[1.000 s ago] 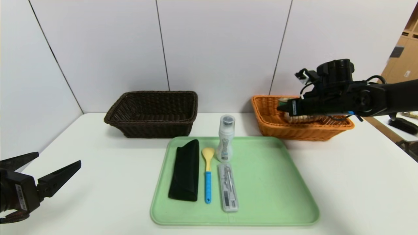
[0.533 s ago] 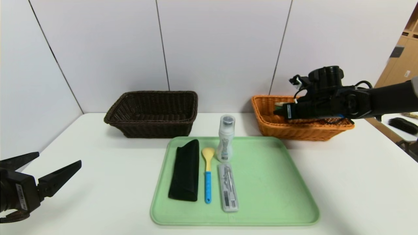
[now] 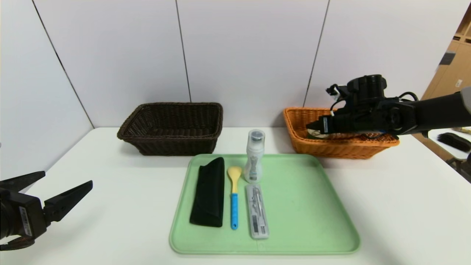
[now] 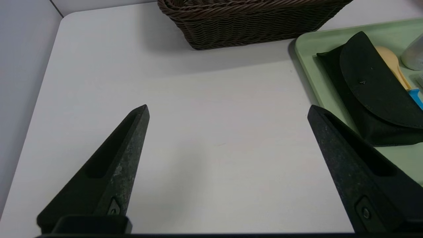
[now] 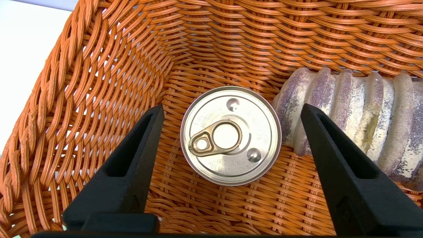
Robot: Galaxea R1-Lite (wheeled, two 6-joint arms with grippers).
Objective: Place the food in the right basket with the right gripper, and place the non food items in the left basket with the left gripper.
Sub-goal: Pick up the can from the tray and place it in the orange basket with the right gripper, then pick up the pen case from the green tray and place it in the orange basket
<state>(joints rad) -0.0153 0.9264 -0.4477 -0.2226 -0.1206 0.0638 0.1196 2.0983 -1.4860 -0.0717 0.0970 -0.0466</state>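
Note:
My right gripper (image 3: 312, 127) (image 5: 231, 109) is open above the orange right basket (image 3: 305, 145) (image 5: 109, 66). A silver pull-ring can (image 5: 230, 135) stands on the basket floor between the spread fingers, not touched, beside a ridged bread roll (image 5: 357, 109). My left gripper (image 3: 62, 184) (image 4: 228, 110) is open and empty over the table's front left. On the green tray (image 3: 305, 206) lie a black case (image 3: 208, 191) (image 4: 370, 89), a yellow spoon with a blue handle (image 3: 234, 195), a clear bottle (image 3: 254, 156) and a clear pencil box (image 3: 257, 211). The brown left basket (image 3: 173, 127) (image 4: 251, 16) is empty.
The white table (image 3: 397, 206) ends at a grey wall behind the baskets. A black brush (image 3: 454, 141) lies on another surface at the far right.
My right gripper has come down lower over the orange basket and shifted a little left; the can now stands free on the basket floor. The left arm has barely moved.

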